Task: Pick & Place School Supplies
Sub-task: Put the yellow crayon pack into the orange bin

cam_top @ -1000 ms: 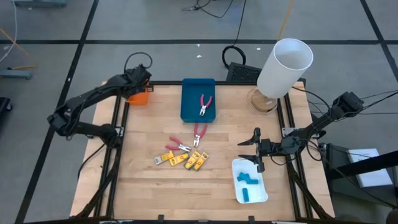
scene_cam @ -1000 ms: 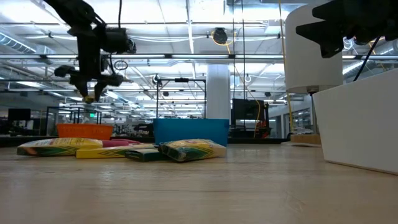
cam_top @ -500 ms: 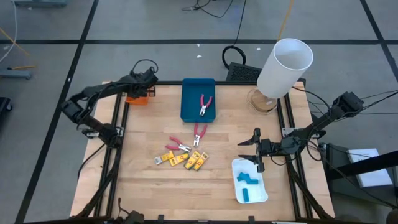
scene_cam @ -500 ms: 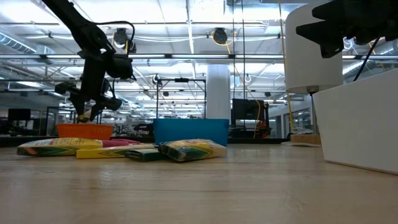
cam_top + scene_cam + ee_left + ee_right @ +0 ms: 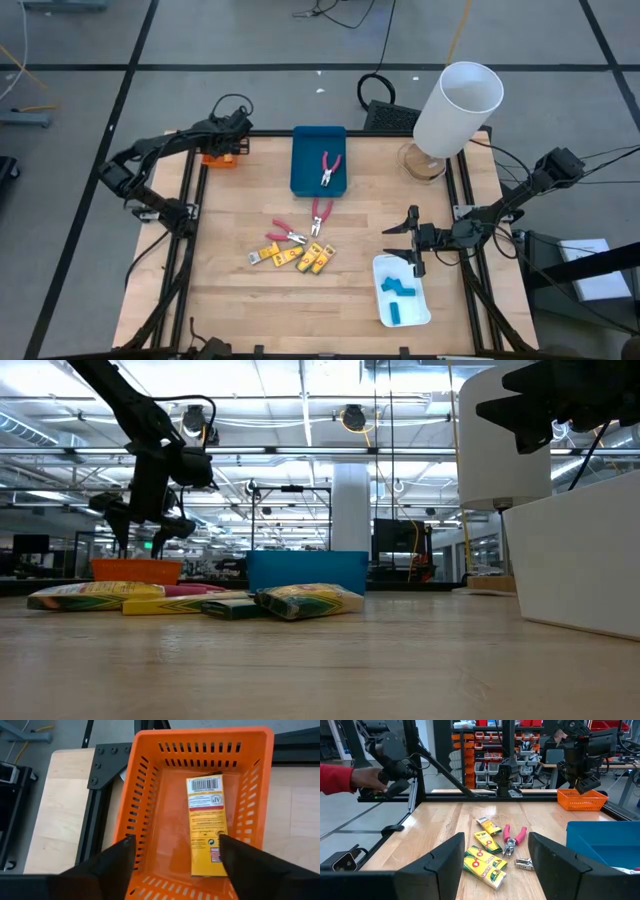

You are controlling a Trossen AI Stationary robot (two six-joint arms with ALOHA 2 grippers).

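Note:
My left gripper hangs open over the orange basket at the table's far left corner, its fingers standing apart above the basket's inside. A yellow box lies flat on the basket's floor, apart from the fingers. Several more yellow boxes and two red-handled pliers lie at the table's middle. A third pair of pliers lies in the blue tray. Light-blue blocks lie in the white tray. My right gripper waits open beside that tray, level, touching nothing.
A tall white cylinder stands on a round base at the far right corner. Black frame rails run along the table's left and right edges. A person's red sleeve shows beyond the table's near edge. Bare wood lies along the near edge.
My left gripper has gone down toward the orange basket and tipped further down, then opened and let go of the yellow box, which now lies flat on the basket's floor.

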